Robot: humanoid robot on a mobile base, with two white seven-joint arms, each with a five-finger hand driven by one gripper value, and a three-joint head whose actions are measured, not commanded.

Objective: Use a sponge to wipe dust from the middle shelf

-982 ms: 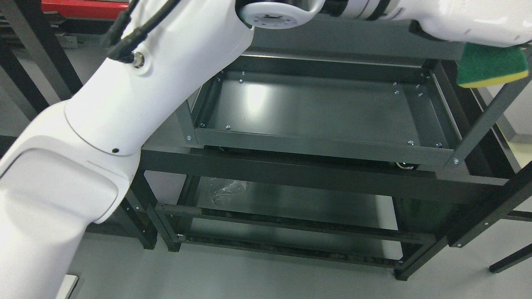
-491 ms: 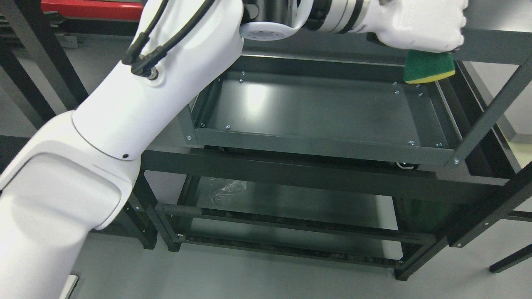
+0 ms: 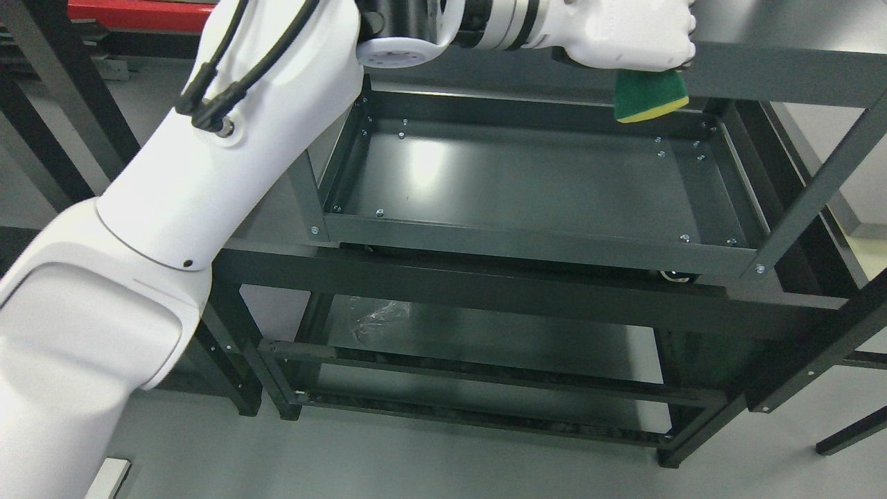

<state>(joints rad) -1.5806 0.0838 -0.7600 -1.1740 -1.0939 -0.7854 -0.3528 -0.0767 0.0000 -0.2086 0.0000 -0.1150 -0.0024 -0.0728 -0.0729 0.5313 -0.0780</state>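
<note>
My left arm rises from the lower left and bends across the top of the picture. Its white hand [image 3: 634,34] is shut on a green sponge with a yellow underside [image 3: 650,97]. The sponge hangs below the hand, above the far right corner of the dark grey middle shelf tray [image 3: 527,180], close to the top shelf's front rail [image 3: 783,80]. I cannot tell whether the sponge touches the rail. The tray holds nothing and a light glare shows on its left half.
The rack's dark upright posts [image 3: 811,201] slope along the right side. A lower shelf [image 3: 485,339] holds a crumpled clear plastic film [image 3: 378,315]. Grey floor lies below, and a red bar [image 3: 142,12] shows at the top left.
My left hand has carried the sponge leftward, from the picture's right edge to above the tray's far right corner. The elbow has swung left with it.
</note>
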